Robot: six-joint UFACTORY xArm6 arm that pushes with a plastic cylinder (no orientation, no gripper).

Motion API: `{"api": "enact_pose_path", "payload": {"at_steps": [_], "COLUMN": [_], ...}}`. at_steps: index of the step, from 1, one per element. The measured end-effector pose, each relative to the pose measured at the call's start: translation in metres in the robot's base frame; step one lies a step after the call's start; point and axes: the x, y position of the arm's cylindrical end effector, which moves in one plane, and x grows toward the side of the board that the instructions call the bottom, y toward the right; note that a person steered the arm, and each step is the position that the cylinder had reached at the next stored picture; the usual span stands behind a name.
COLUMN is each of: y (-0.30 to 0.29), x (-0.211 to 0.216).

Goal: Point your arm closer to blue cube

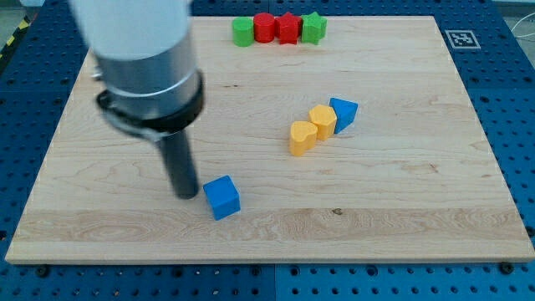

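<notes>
Where the pale wooden tabletop (401,209) fills the view over a blue perforated base (510,125), the large grey and black arm housing (146,75) is seen near the board's left edge, with the dark rod (180,167) hanging straight down from it. My tip (185,196) is placed on the board toward the bottom-left corner; no pincer is carried, so nothing is held and no opening can be reported.

The blue cube (222,197) is found just to the view's right of my tip, close beside it, though whether the two touch cannot be told. No long axis can be made out on the cube; it is turned slightly, with one vertical edge facing the bottom edge of the board.

Eight blocks are counted. Two are blue: the cube and a blue block of unclear shape (343,113) right of centre. Two yellow blocks (303,136) (323,120) are lined up against that one in a diagonal row. Along the top edge, two red blocks (265,28) (287,28) are flanked by two green blocks (243,32) (313,28). A black-and-white marker tag (461,38) is fixed at the top-right corner.
</notes>
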Motion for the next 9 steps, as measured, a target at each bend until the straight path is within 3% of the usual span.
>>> {"api": "enact_pose_path", "payload": {"at_steps": [2,3,6,9], "y": [-0.115,-0.116,0.016,0.037], "x": [0.022,0.04,0.061,0.039]}}
